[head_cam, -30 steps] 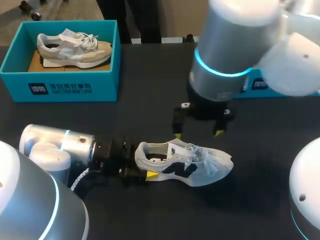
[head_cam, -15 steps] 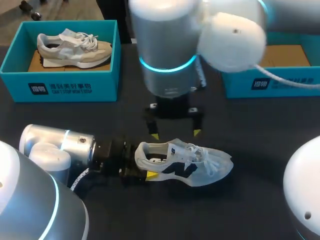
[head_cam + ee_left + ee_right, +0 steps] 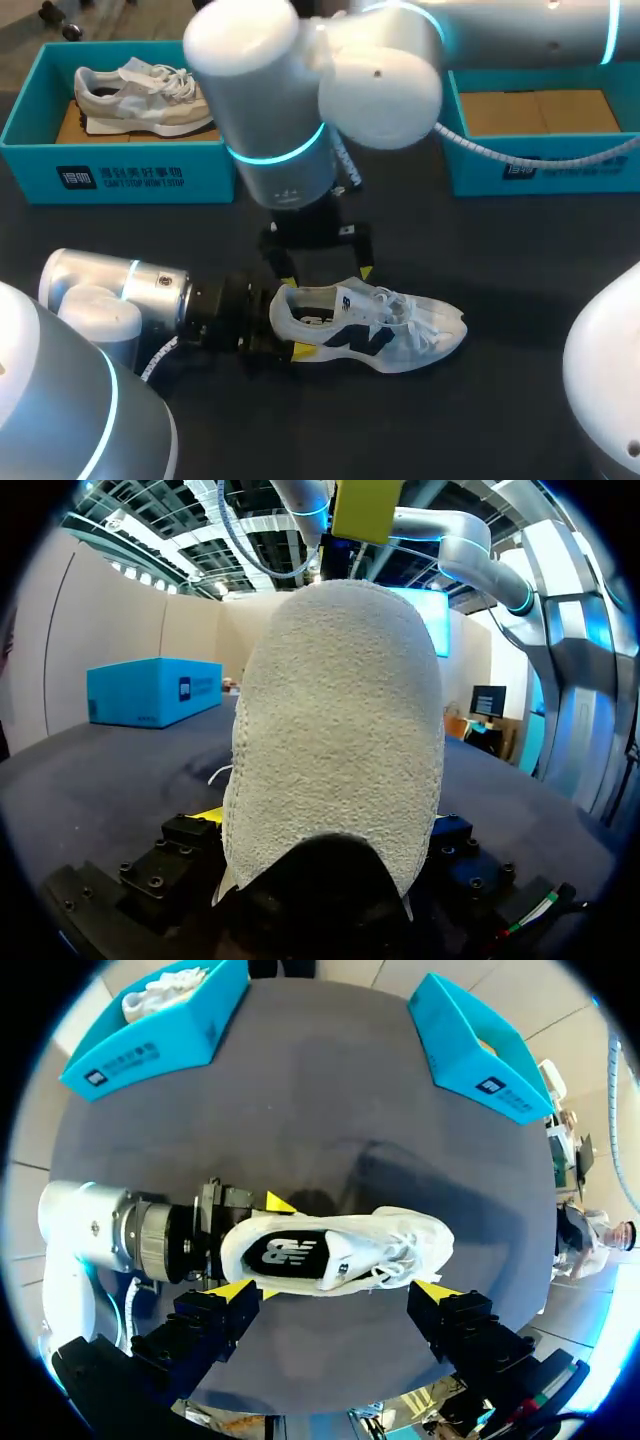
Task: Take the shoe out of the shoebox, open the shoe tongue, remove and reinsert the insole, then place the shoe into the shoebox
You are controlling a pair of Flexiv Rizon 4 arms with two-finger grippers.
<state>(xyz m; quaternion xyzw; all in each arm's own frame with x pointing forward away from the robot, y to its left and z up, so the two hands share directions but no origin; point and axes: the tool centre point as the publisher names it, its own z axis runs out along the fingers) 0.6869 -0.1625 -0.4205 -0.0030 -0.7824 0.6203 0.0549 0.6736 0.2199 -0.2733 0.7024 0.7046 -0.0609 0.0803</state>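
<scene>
On the dark table [image 3: 520, 260], the white shoe [image 3: 370, 325] sits on its sole, outside both boxes, opening facing up. At the white shoe's heel: left gripper [image 3: 282, 335], jaws closed onto the heel from both sides, one yellow tip on each side of it. The middle of the left wrist view is filled by the heel. Just above the white shoe's heel end: right gripper [image 3: 327, 277], jaws spread wide, holding nothing, not touching the shoe. In the right wrist view its tips straddle the shoe's length. Well beyond the white shoe, on the heel side: teal shoebox [image 3: 120, 175] with a beige shoe [image 3: 150, 95] inside. Well beyond the white shoe, on the toe side: second teal shoebox [image 3: 540, 165], only a cardboard liner visible inside.
</scene>
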